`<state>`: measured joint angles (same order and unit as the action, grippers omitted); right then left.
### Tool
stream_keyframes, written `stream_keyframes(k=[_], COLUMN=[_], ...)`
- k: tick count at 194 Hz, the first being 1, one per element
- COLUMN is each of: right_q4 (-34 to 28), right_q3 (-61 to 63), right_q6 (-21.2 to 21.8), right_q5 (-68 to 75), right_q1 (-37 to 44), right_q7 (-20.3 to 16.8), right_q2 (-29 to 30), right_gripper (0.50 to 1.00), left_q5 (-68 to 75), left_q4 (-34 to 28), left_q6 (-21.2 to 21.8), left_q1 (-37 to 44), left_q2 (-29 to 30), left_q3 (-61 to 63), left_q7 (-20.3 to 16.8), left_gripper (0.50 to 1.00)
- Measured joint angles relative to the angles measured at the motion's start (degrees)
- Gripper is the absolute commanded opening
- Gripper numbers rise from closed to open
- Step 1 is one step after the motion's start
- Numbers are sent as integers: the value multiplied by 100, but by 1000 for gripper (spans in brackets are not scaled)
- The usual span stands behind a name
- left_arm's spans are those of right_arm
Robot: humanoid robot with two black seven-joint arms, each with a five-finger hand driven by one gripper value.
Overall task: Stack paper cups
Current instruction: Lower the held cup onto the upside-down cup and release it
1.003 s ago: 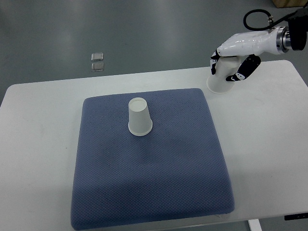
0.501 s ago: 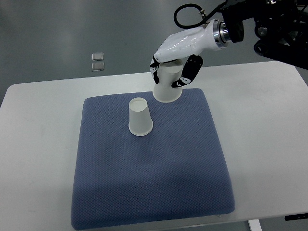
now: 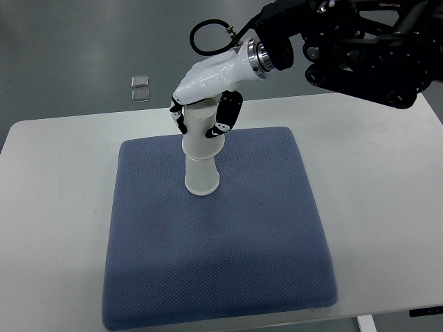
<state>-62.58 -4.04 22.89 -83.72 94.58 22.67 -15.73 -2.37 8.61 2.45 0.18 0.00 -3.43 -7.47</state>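
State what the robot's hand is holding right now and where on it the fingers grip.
The right hand holds an upside-down paper cup, fingers wrapped around its upper sidewall near the base.

right hand [image 3: 204,90] carried held cup [image 3: 203,135] leftward, now over pad's upturned cup [image 3: 202,178]

- Lower paper cup [image 3: 202,178]: plain white, upside down with its wide rim resting on the blue cushion, upper middle of the pad; its top is covered by the other cup.
- Upper paper cup [image 3: 201,135]: white, also inverted, roughly upright, directly over the lower one and overlapping its top, clasped around its sides.
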Motion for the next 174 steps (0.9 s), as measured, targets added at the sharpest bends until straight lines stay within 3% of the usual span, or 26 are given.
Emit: stream_keyframes(k=[174], right_q4=[838], right_q3=[8], right_q6=[-82], right_q5=[-33], right_q1=[-323], right_q7=[0], right_q2=[691], right_gripper=[635], left_q5=[0], left_q4=[0], left_q6=[2], left_q1=[0], left_q2=[0], left_q3=[0], left_q7=[0], left_gripper=[1000])
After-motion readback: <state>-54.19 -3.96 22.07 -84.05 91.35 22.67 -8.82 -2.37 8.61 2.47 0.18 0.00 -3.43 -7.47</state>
